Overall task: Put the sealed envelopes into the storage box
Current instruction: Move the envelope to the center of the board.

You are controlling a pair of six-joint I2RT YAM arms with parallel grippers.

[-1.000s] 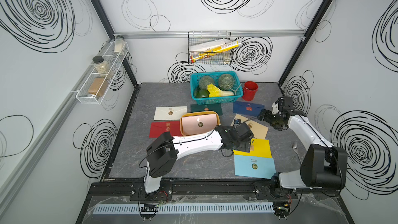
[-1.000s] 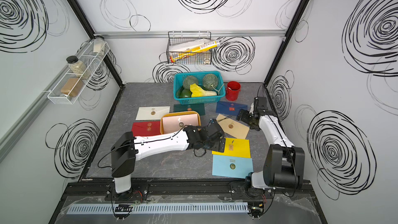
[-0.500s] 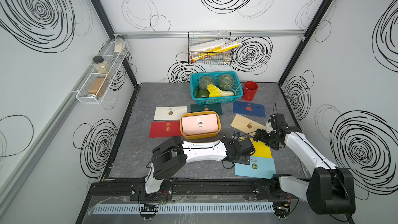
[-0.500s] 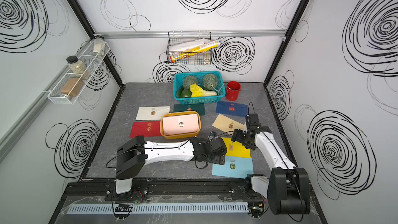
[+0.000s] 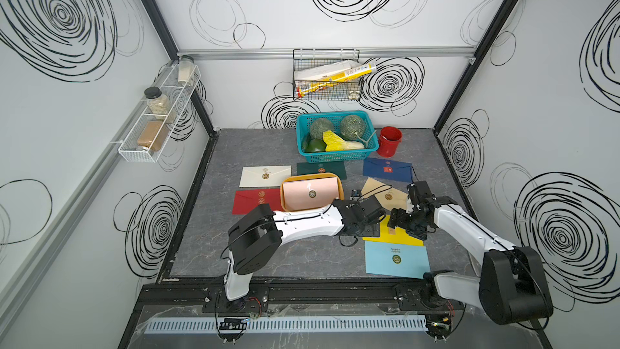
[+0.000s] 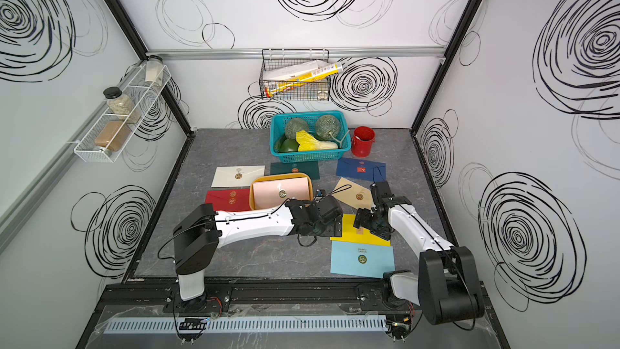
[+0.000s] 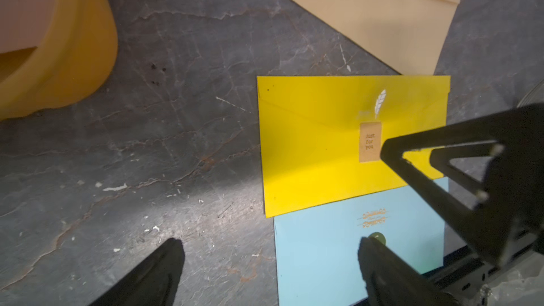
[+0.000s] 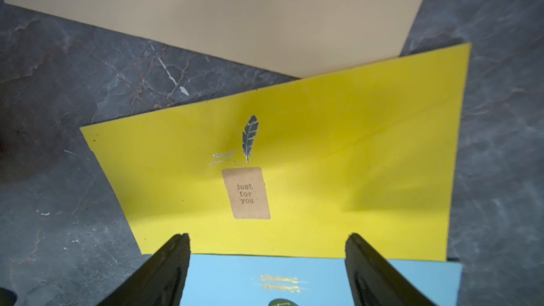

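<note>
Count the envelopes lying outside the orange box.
7: white, red left of the box; dark green behind it; navy, beige, yellow, light blue to its right. The arms may hide others.

Robot lab cell: swirl-printed walls (image 5: 335, 28), black frame (image 5: 151, 5), rail-mounted arms (image 5: 302, 224).

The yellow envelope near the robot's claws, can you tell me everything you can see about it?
The yellow envelope is bright, smooth paper, lying flat on the grey table. Its flap is shut with a little tan sticker saying "just for you", beside a silvery feather. It overlaps a corner of the beige envelope and an edge of the light blue envelope. The right gripper is just above it, open; I cannot tell if it touches.
</note>
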